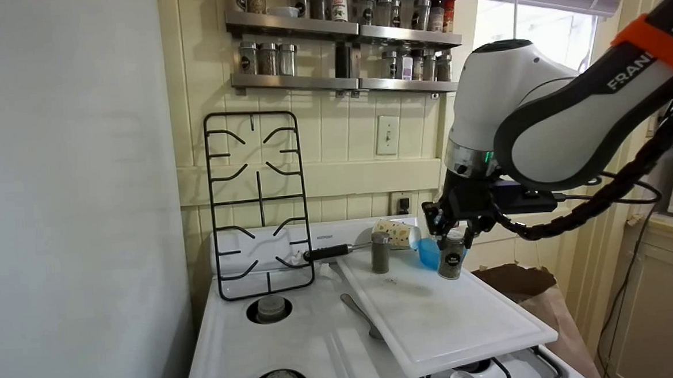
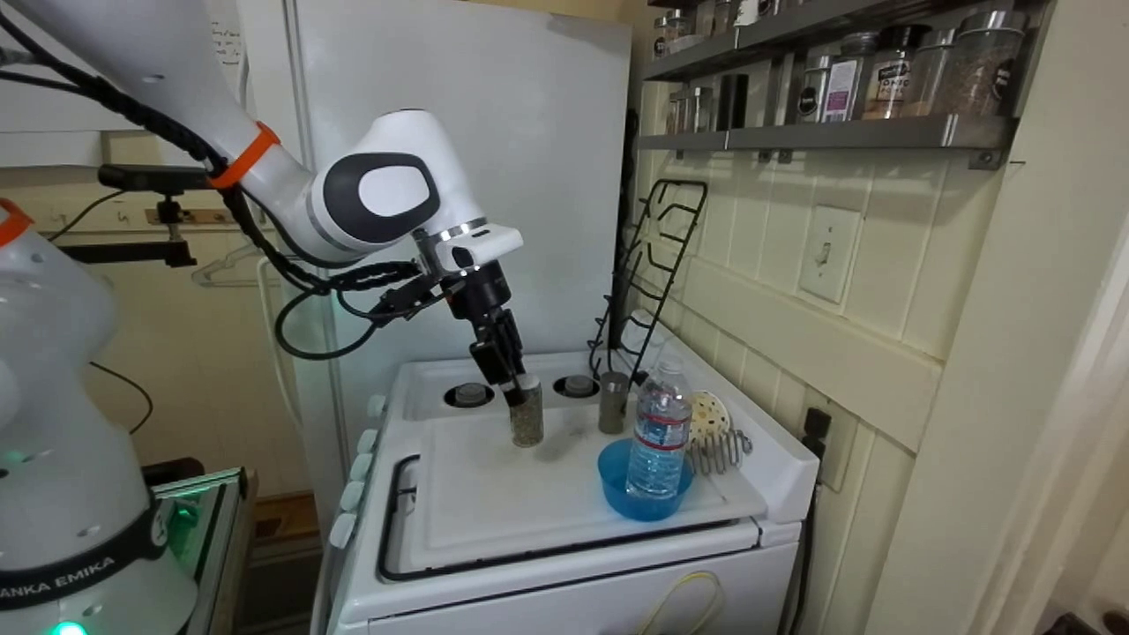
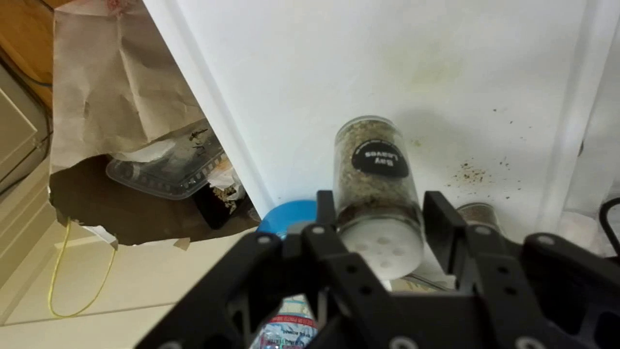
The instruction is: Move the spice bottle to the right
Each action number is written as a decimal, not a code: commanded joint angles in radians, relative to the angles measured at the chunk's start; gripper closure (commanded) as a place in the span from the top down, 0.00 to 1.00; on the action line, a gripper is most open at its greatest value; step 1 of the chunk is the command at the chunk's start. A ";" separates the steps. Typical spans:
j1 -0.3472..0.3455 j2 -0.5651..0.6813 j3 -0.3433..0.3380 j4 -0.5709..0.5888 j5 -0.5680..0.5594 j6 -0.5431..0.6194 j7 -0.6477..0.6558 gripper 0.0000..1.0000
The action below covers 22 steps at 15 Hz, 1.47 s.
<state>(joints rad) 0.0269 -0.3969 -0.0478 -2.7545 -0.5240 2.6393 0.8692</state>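
Note:
The spice bottle is a small clear cylinder of greyish-green flakes with a white holed top and a black label reading Bay Leaves. It shows in both exterior views (image 1: 450, 263) (image 2: 527, 422) and the wrist view (image 3: 370, 189). My gripper (image 1: 455, 241) has its fingers against both sides of the bottle near its top; it also shows in an exterior view (image 2: 515, 392) and the wrist view (image 3: 379, 208). The bottle is roughly upright over the white board (image 1: 464, 320). Whether its base touches the board I cannot tell.
A greyish jar with a metal lid (image 1: 380, 258) stands towards the back of the board. A blue bowl (image 2: 617, 494) with a clear water bottle (image 2: 660, 441) is close by. A patterned cup (image 1: 395, 232) lies behind. A black grate (image 1: 259, 201) leans on the wall.

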 commanded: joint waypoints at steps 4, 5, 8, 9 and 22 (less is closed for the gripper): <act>-0.028 0.083 -0.029 0.000 -0.050 0.083 0.113 0.23; -0.048 0.098 -0.022 0.000 -0.080 0.114 0.150 0.23; -0.083 0.138 -0.014 0.000 -0.146 0.167 0.221 0.23; -0.093 0.148 -0.013 0.000 -0.167 0.178 0.240 0.23; -0.078 0.033 -0.022 -0.027 -0.204 0.134 0.267 1.00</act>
<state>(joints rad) -0.0664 -0.2605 -0.0703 -2.7393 -0.7242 2.8141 1.1386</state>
